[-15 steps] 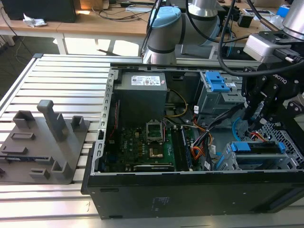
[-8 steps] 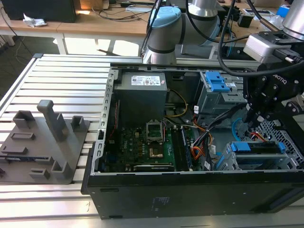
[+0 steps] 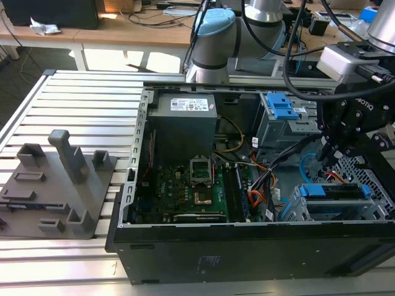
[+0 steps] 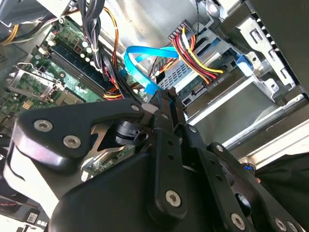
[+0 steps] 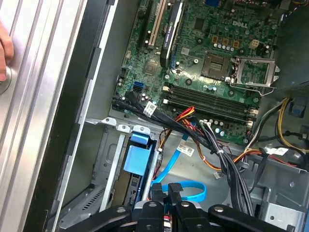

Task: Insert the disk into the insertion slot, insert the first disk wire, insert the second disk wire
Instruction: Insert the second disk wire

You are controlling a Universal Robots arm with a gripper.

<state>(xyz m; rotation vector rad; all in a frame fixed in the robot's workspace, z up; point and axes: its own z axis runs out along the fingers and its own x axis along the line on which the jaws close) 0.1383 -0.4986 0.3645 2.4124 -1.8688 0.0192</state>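
The open black computer case [image 3: 247, 246] lies on its side on a ribbed aluminium worktop [image 3: 80, 105], baring a green circuit board [image 3: 185, 188] and a boxy grey power supply [image 3: 185, 123]. At the exterior view's right, the disk [image 3: 336, 191], edged by its bright blue plastic caddy, sits inside the insertion slot [image 3: 296, 206], a cage of grey sheet metal near the case's front corner. In the first wrist view the caddy's blue tab [image 5: 137, 154] shows between the cage's folded metal rails [image 5: 113, 164].

The gripper [image 4: 166, 99] hangs just above the disk's connector end, its matte black bolted links crowding both wrist views. Its fingers [image 4: 164, 111] are pressed close together at the tip, beside a flat, glossy blue ribbon cable [image 4: 145, 58] that loops over the cage. Whether they pinch the cable's plug cannot be made out, since the fingertips hide the spot. A bundle of red, yellow and black wires [image 4: 195, 53] ends in a black plug near the disk's rear edge.

A grey moulded plastic fixture [image 3: 58, 185] with upright posts rests on the worktop close beside the case.
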